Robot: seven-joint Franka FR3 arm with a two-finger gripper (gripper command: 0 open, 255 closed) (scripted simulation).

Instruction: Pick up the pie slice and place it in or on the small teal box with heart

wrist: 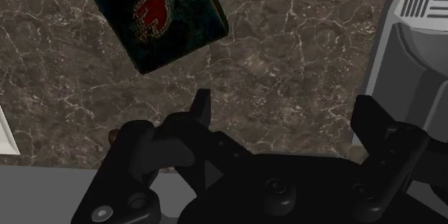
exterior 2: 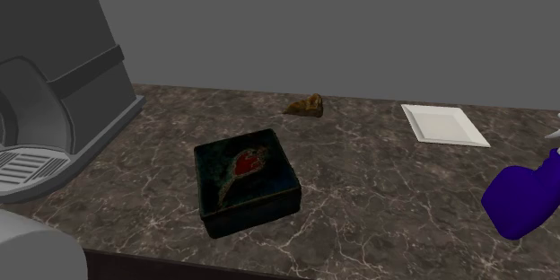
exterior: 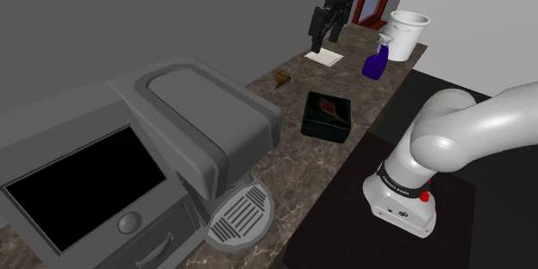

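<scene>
So far: nothing done; pie slice [exterior 2: 306, 105] lies on the counter [exterior 2: 377, 188] near the wall, apart from the teal box [exterior 2: 246, 178].
Gripper [exterior: 322, 41]: spread wide, empty, raised above the counter.
Left: reach, grasp, carry, set on box.

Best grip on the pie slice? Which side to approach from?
Come from above, pincer closing across the short width of the pie slice. It lies low on the counter, close to the wall, so a sideways approach looks cramped.

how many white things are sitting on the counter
2: a flat square plate near the wall, a tub at the far end beside the spray bottle. Others may be hidden.
</scene>
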